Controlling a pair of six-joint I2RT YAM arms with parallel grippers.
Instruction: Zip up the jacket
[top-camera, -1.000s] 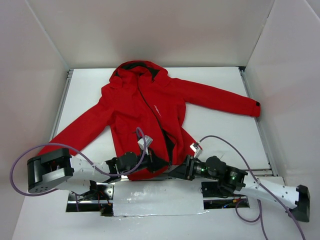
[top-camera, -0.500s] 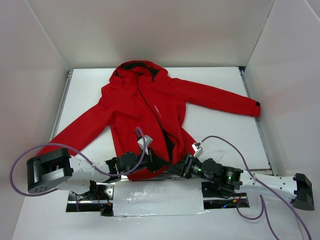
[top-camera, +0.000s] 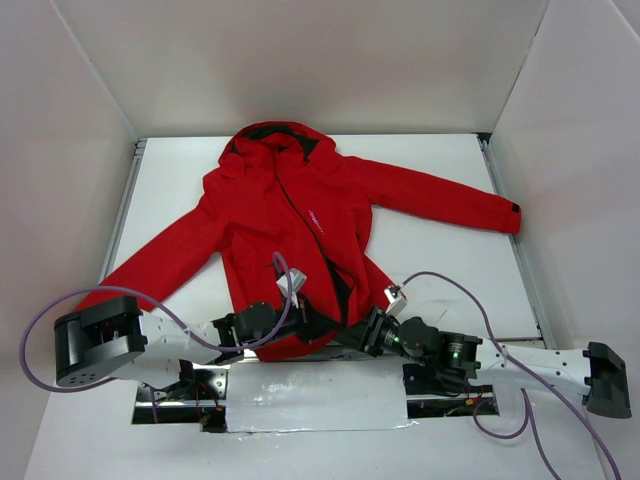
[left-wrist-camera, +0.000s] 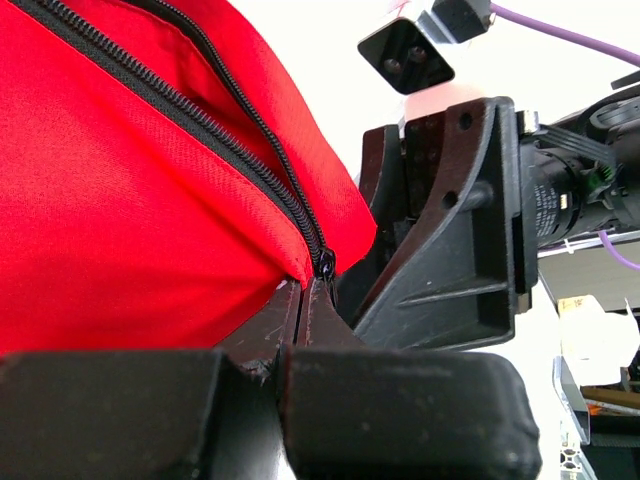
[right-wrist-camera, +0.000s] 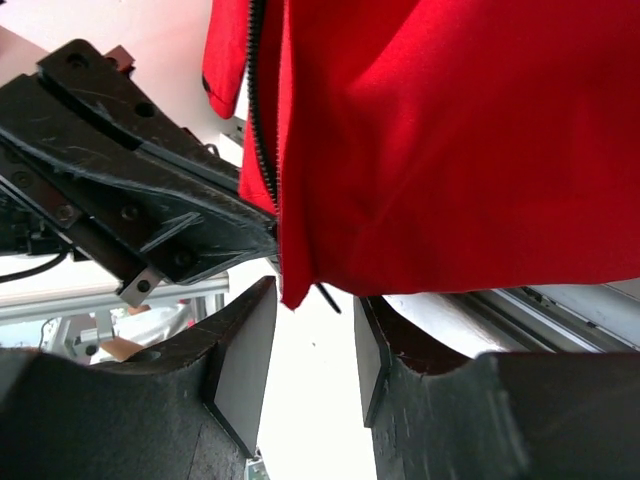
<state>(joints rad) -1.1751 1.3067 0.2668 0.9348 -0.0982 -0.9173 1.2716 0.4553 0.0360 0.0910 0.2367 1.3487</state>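
The red hooded jacket (top-camera: 290, 220) lies spread flat, hood far, hem at the near edge, its front open at the bottom. My left gripper (top-camera: 312, 322) is shut on the lower end of the black zip (left-wrist-camera: 324, 266) at the hem of the jacket (left-wrist-camera: 120, 200); its fingers (left-wrist-camera: 320, 310) are pressed together. My right gripper (top-camera: 352, 335) is open right beside it. In the right wrist view the other front panel's hem corner (right-wrist-camera: 296, 290) hangs just above the gap between the pads (right-wrist-camera: 245, 350), untouched. Zip teeth (right-wrist-camera: 255, 100) run up that edge.
A silver plate (top-camera: 315, 400) covers the near table edge under both arms. Purple cables (top-camera: 40, 340) loop from each arm. White walls enclose the table, with metal rails (top-camera: 125, 210) along the sides. The jacket's sleeves (top-camera: 450, 205) stretch out left and right.
My right arm has moved only slightly, keeping its gripper close against the hem and the left gripper. The left gripper has stayed in place on the zip end.
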